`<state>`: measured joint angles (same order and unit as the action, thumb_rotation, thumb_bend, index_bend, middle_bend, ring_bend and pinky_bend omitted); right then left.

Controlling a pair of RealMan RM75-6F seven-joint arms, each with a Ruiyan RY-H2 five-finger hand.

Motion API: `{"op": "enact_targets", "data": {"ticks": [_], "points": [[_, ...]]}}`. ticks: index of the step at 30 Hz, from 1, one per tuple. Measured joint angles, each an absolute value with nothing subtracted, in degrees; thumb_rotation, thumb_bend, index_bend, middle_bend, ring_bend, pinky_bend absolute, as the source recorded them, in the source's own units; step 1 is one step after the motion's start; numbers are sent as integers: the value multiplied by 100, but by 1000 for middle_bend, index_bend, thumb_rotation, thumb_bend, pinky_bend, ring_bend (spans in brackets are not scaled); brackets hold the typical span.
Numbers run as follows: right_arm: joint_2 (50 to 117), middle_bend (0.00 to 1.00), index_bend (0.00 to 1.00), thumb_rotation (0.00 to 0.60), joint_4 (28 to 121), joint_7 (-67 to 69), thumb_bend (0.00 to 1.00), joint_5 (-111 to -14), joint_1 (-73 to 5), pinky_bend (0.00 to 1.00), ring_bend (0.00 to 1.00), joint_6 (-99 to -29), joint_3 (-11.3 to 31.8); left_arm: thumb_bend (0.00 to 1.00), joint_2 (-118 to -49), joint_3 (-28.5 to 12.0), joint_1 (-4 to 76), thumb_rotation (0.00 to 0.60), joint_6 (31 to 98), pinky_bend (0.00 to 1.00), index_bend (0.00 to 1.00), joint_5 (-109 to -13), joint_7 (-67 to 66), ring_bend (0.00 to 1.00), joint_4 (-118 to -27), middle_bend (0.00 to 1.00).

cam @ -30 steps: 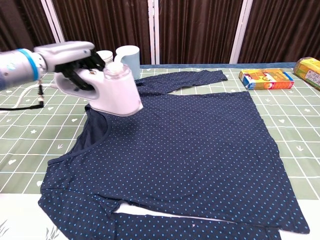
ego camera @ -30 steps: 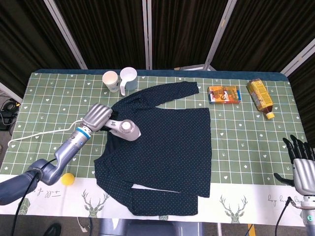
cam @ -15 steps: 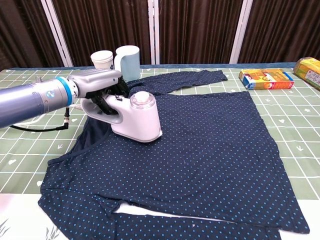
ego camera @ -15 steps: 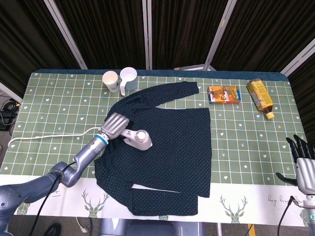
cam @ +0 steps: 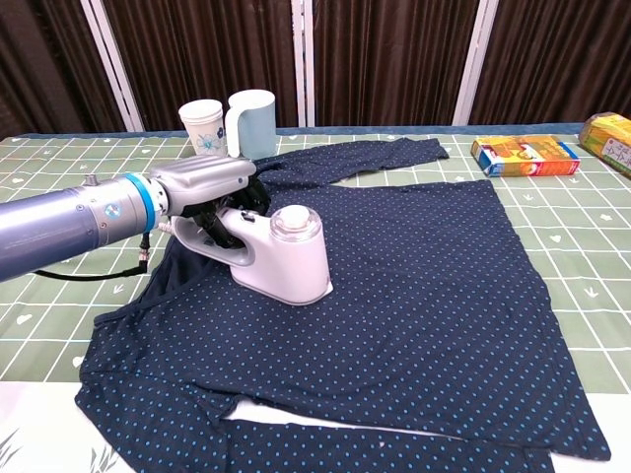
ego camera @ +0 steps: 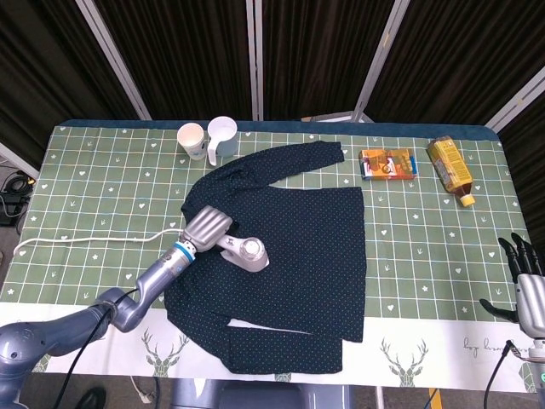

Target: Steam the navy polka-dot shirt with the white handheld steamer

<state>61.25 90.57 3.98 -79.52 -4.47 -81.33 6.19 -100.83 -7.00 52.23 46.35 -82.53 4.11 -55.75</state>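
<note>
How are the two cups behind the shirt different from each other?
The paper cup is patterned and has no handle; the mug is plain pale blue with a handle. The paper cup looks shorter than the mug. Both stand upright, side by side, at the table's far edge.

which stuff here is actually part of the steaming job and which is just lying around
In the job: navy polka-dot shirt, white handheld steamer, left robot hand holding it.

Lying about: paper cup, white mug, orange box, yellow-labelled bottle, small yellow ball.
</note>
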Motion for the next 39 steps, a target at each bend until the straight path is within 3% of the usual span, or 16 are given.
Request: {"op": "enact_targets", "data": {"ticks": [39], "points": [[6095, 0, 0, 600, 9086, 440, 0, -8021, -414, 0, 0, -8211, 604, 723, -10068, -337, 5280, 600, 4860, 1000, 1000, -8663, 4, 866, -6569, 930]]}}
